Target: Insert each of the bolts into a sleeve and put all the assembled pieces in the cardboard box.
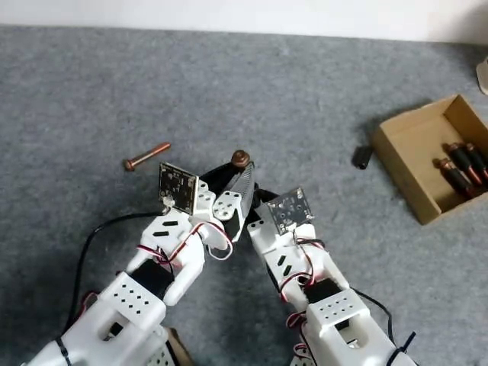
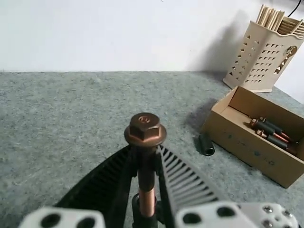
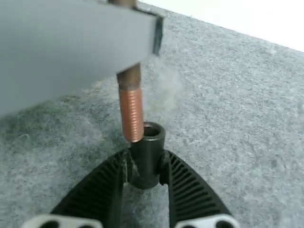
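My left gripper point(image 2: 146, 153) is shut on a copper bolt point(image 2: 145, 135), held upright with its hex head on top; the head shows in the high view as bolt head point(image 1: 240, 158). My right gripper point(image 3: 145, 164) is shut on a black sleeve point(image 3: 147, 152), open end up. The bolt's threaded end point(image 3: 131, 114) hangs at the sleeve's rim, its tip against the edge of the opening and not inside. A second bolt point(image 1: 146, 156) lies loose on the grey mat. A spare black sleeve point(image 1: 362, 157) lies beside the cardboard box point(image 1: 404, 164), which holds assembled pieces point(image 1: 461, 166).
Both arms meet at the middle of the grey mat point(image 1: 91, 91). The box stands at the right edge. A beige slotted holder point(image 2: 266, 52) with sticks stands behind the box by the white wall.
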